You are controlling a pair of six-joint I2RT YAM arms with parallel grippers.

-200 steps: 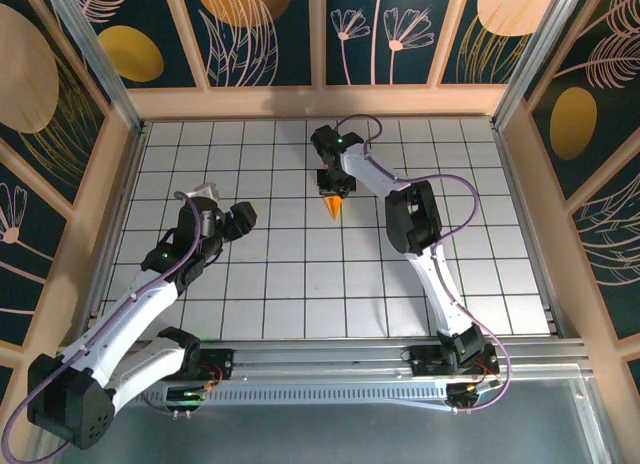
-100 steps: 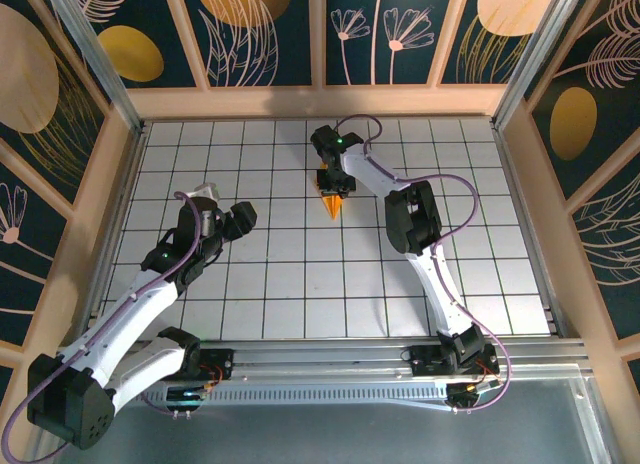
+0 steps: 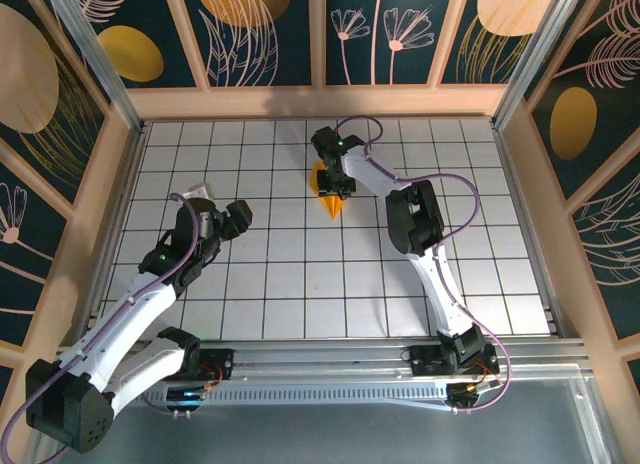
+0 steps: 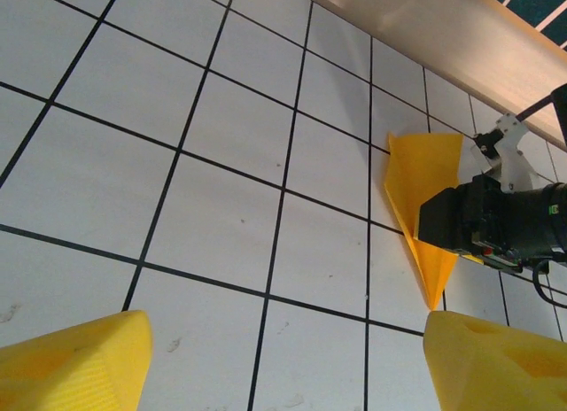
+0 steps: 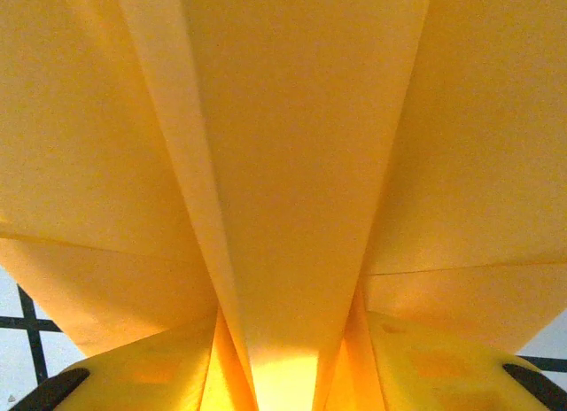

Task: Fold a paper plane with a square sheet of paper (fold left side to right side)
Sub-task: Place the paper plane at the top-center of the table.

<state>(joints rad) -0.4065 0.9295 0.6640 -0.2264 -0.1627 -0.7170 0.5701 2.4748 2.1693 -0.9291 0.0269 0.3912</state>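
Nearest me, the left gripper [image 3: 240, 216] hangs over the tiled table [image 3: 300, 284], fingers spread wide and holding nothing. It is well apart from the work; its wrist view looks across bare tiles at the paper plane [image 4: 423, 185].

Farther back, the right gripper [image 3: 334, 187] is opening over the paper plane [image 3: 331, 204] near the back of the table, with the nose pointing toward the arm bases. The right wrist view shows the folded layers loose between the parted pads [image 5: 425, 367].

Change: a second ago only the nose poked out below the gripper. Now an orange flap also shows on its left side.

My read: the left half is splaying open, so the left-to-right fold isn't set. It likely still needs pressing flat.
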